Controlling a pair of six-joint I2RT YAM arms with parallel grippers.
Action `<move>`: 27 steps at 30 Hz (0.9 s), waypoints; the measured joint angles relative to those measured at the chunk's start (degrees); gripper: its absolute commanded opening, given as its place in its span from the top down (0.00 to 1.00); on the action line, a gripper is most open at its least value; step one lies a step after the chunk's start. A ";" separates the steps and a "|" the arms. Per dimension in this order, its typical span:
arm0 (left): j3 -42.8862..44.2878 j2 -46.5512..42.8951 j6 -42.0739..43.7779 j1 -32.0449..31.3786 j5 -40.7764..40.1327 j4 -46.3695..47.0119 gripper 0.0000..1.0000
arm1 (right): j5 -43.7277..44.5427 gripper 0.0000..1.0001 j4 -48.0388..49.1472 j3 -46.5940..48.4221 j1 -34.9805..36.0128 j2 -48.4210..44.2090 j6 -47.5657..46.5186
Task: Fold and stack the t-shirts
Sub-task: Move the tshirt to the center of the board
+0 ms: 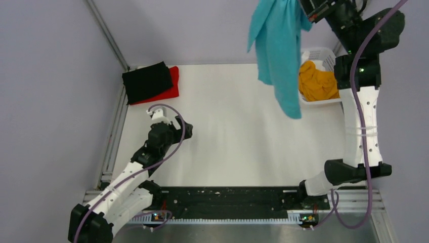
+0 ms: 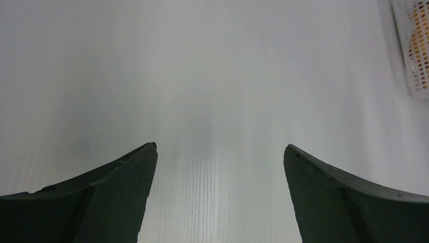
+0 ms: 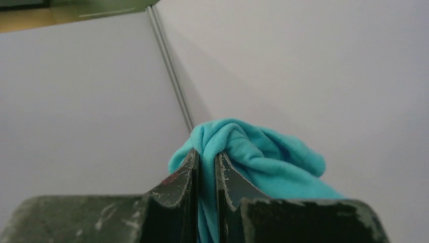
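My right gripper (image 1: 306, 11) is raised high at the top right and shut on the turquoise-blue t-shirt (image 1: 277, 55), which hangs down over the table's far right. In the right wrist view the cloth (image 3: 253, 152) is bunched between my closed fingers (image 3: 183, 174). The orange-yellow t-shirt (image 1: 316, 81) lies crumpled in the white mesh basket (image 1: 318, 53). The black t-shirt (image 1: 146, 81) lies folded on the folded red t-shirt (image 1: 173, 86) at the far left corner. My left gripper (image 1: 174, 121) is open and empty low over the table; its view (image 2: 220, 149) shows mostly bare white surface.
The basket also shows at the upper right of the left wrist view (image 2: 412, 45). Grey walls enclose the table on three sides. A metal rail (image 1: 114, 131) runs along the left edge. A black strip (image 1: 227, 200) lies along the near edge.
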 measured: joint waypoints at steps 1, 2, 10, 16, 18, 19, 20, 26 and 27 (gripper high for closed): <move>0.00 0.02 -0.24 0.00 0.20 -0.07 0.01 | 0.04 1.00 0.15 -4.13 2.05 -2.29 -0.85; 0.00 0.00 -0.44 0.00 0.31 -0.13 0.01 | 0.15 1.00 0.04 -7.54 3.21 -4.11 -1.55; 0.00 -2.05 -2.82 0.00 0.37 -1.20 0.01 | 3.93 1.00 6.14 -41.90 13.81 -17.94 -6.64; -0.50 -3.63 -5.16 0.00 -0.11 -1.70 0.01 | 4.81 0.98 11.19 -63.60 21.27 -23.17 -8.17; -1.16 -3.63 -5.57 0.00 -0.20 -1.73 0.01 | 6.10 0.95 15.21 -73.81 21.90 -25.07 -7.30; -1.49 -3.52 -5.66 0.00 -0.24 -1.75 0.01 | 8.11 0.95 16.72 -79.84 21.99 -25.73 -6.58; -1.70 -3.30 -5.81 0.00 -0.24 -1.79 0.01 | 10.78 0.95 16.72 -84.85 22.01 -25.73 -6.01; -1.77 1.73 -6.86 0.00 0.87 -1.40 0.01 | 28.20 0.21 3.82 -98.60 21.64 -21.27 -3.98; -1.75 3.23 -6.88 0.00 1.60 -1.27 0.01 | 30.05 0.05 2.12 -98.55 21.55 -21.40 -3.85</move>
